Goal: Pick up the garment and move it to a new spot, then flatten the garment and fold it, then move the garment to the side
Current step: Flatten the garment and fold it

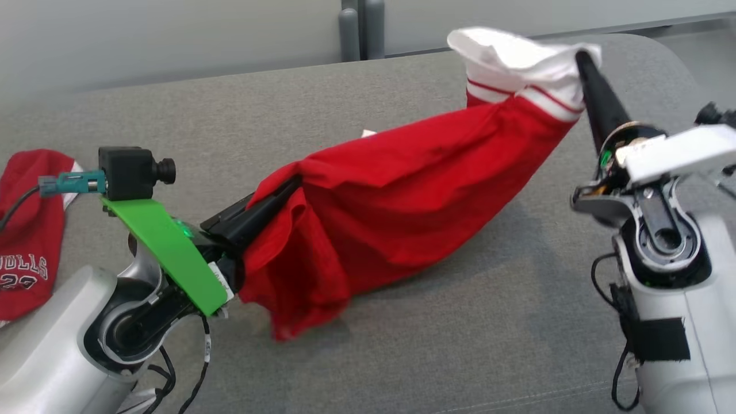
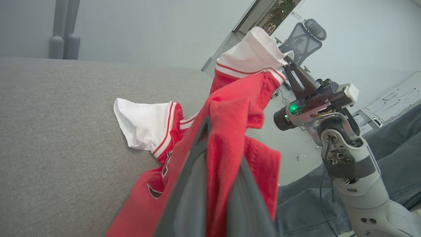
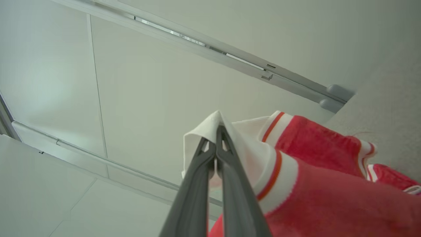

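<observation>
Both claws are clamped on the red jersey (image 1: 402,190). My left gripper (image 1: 276,198) is pinched on a bunch of red body fabric, its fingertips buried in the cloth. My right gripper (image 1: 582,60) is shut tight on the white sleeve cuff (image 1: 517,57).

The jersey hangs slung between the two above the grey cushion (image 1: 460,345). Its long axis runs on a diagonal, from the left claw low and close to me up to the right claw high and far off. The sagging lobe under the left claw looks to brush the cushion, but I can't be sure. In the left wrist view the other white sleeve lies on the fabric surface.

A second red jersey (image 1: 29,230) lies at the far left, well apart.

My read is mid-carry, not yet flattened. The next move likely hinges on that diagonal: drop the right end, pull the ends apart along the axis and lay the jersey down. The bunched left grip may leave folds.
</observation>
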Available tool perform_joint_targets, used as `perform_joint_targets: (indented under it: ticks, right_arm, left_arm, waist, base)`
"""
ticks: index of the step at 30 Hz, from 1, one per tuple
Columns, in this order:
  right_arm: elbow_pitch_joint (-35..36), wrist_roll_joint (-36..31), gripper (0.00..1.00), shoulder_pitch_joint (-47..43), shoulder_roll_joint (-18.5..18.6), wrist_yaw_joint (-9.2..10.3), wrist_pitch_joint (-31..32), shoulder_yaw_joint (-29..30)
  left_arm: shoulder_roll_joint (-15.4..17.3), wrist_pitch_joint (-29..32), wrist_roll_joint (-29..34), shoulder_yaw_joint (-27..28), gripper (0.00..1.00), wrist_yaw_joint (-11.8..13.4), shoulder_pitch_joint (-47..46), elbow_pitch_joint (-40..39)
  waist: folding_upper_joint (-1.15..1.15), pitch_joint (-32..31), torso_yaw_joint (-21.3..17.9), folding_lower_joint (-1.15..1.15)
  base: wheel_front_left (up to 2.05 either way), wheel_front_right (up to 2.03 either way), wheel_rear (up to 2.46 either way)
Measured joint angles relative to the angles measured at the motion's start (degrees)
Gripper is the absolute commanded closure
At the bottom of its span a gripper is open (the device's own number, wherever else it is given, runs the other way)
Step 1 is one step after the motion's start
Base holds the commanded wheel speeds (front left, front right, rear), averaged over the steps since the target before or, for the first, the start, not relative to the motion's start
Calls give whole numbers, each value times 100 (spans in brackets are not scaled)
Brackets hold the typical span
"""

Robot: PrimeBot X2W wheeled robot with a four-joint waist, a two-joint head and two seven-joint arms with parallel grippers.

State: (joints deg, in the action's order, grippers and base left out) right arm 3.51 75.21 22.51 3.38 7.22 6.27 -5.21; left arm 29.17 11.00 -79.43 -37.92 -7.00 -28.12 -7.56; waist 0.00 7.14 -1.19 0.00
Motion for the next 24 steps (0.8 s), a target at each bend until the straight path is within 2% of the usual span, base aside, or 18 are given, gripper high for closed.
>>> perform_joint_targets:
  ticks: [5,8,13,19,20,21,22,23,24]
  right_arm:
    - [-386,225,100,-721,-25,43,-22,-99]
    - [-871,337,100,-1009,-48,42,-158,-60]
    - [-1536,962,100,-1255,-65,42,-422,-419]
    - [-1637,893,100,-1214,-77,42,-633,-877]
    - [-1627,702,95,-1194,-74,42,-654,-946]
    - [-1614,501,84,-1166,-68,41,-657,-1024]
    - [-1601,357,84,-1131,-65,41,-655,-1103]
    - [-1562,197,61,-1112,-58,41,-646,-1199]
    - [-1536,35,53,-1093,-52,41,-628,-1327]
  left_arm:
    - [0,412,-617,89,100,277,26,235]
    - [-44,606,-843,78,100,377,29,467]
    - [-22,975,-857,-165,100,544,32,1036]
    - [79,1294,-643,-408,100,557,-9,1468]
    - [76,1299,-597,-406,100,557,-34,1523]
    - [69,1318,-576,-412,100,557,-74,1588]
    - [69,1323,-526,-426,100,557,-127,1642]
    - [67,1324,-487,-430,100,556,-180,1680]
    - [65,1322,-483,-422,100,546,-229,1742]
  waist:
    - [0,53,-268,0]
    - [0,172,-389,0]
    - [0,449,-535,0]
    - [0,787,-678,0]
    - [0,838,-693,0]
    - [0,885,-707,0]
    - [0,930,-718,0]
    - [0,969,-725,0]
    - [0,1003,-730,0]
  base:
    - [0,0,0]
    - [0,0,0]
    - [0,0,0]
    - [0,0,0]
    - [0,0,0]
    - [0,0,0]
    - [0,0,0]
    - [0,0,0]
    - [0,0,0]
